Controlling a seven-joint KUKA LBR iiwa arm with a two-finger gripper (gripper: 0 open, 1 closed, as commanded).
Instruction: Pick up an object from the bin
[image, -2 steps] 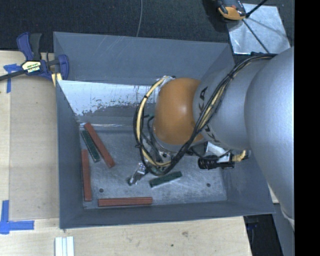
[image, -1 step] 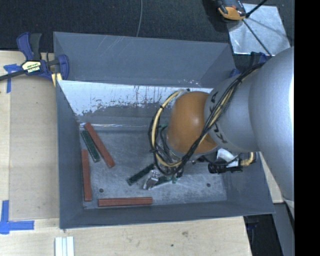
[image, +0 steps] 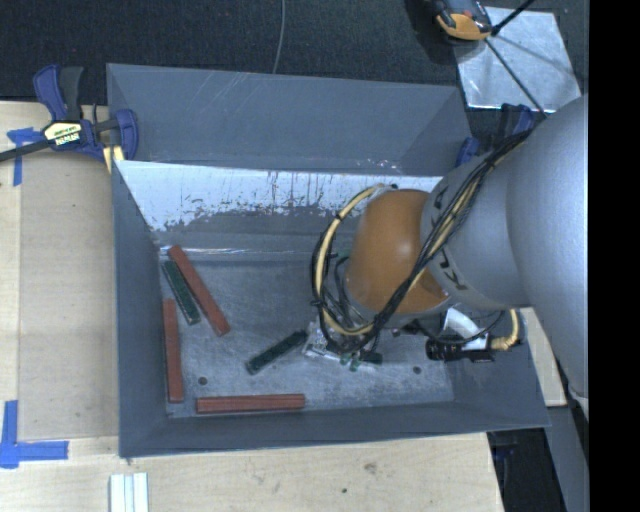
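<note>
My gripper (image: 338, 350) is low over the bin's floor, right of the middle, mostly hidden under the arm's orange cover. A dark green flat stick (image: 278, 352) lies slanted on the floor just to its left, its right end touching or nearly touching the gripper. Below that, a red-brown flat stick (image: 250, 403) lies along the front wall.
At the left side lie a slanted red-brown stick (image: 198, 290), a dark green stick (image: 181, 293) beside it, and an upright red-brown stick (image: 172, 350) along the left wall. The arm and its cables cover the bin's right part.
</note>
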